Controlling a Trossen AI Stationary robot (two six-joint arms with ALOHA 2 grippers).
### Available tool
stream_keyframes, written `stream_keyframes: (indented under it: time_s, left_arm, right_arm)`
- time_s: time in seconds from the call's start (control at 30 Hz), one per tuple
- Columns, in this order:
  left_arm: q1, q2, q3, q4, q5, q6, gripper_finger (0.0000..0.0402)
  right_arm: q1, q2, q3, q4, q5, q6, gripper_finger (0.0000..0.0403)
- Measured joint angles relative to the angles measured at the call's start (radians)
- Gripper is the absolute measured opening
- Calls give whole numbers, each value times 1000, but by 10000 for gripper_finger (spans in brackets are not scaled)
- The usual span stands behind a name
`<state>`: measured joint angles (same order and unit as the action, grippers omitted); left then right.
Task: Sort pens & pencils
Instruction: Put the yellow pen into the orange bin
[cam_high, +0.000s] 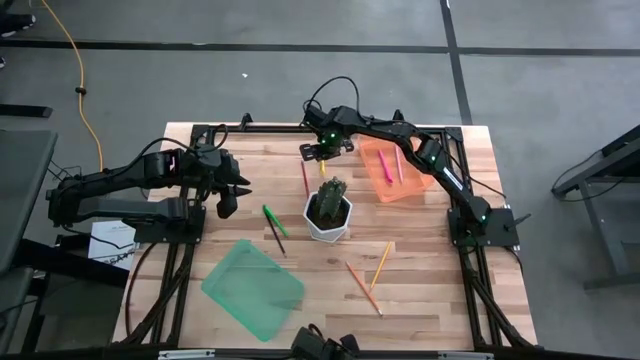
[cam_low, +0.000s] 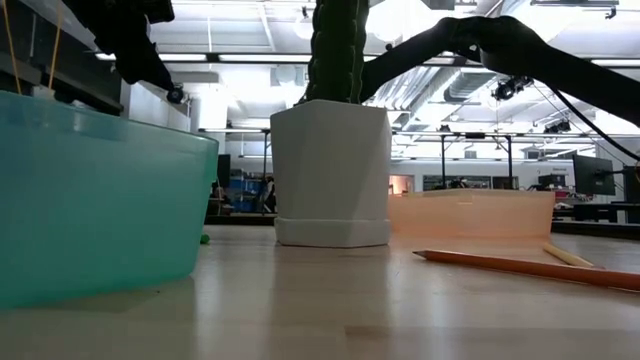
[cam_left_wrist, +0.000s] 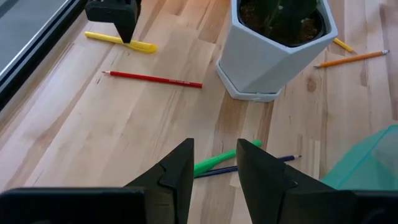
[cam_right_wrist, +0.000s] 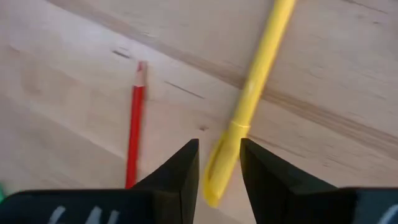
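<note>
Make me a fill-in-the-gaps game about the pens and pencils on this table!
1. The pen right under the right gripper is colored ____.
2. The white pot in the middle of the table holds a ____.
3. A pink pen already lies inside the ____ tray.
4. The left gripper hangs over a blue pencil and a ____ pen.

Missing words: yellow; cactus; orange; green
</note>
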<state>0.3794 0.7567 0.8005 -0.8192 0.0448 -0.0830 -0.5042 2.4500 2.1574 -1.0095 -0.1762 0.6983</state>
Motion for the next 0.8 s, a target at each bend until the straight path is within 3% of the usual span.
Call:
stream_keyframes:
  time_s: [0.5,0.8]
  left_arm:
    - [0,3,0,33,-5,1,108]
    - [0,66,0,95,60,13,108]
  right_arm:
    - [7,3,0,-51,2,-29,108]
    - [9,3,1,-27,-9,-24,108]
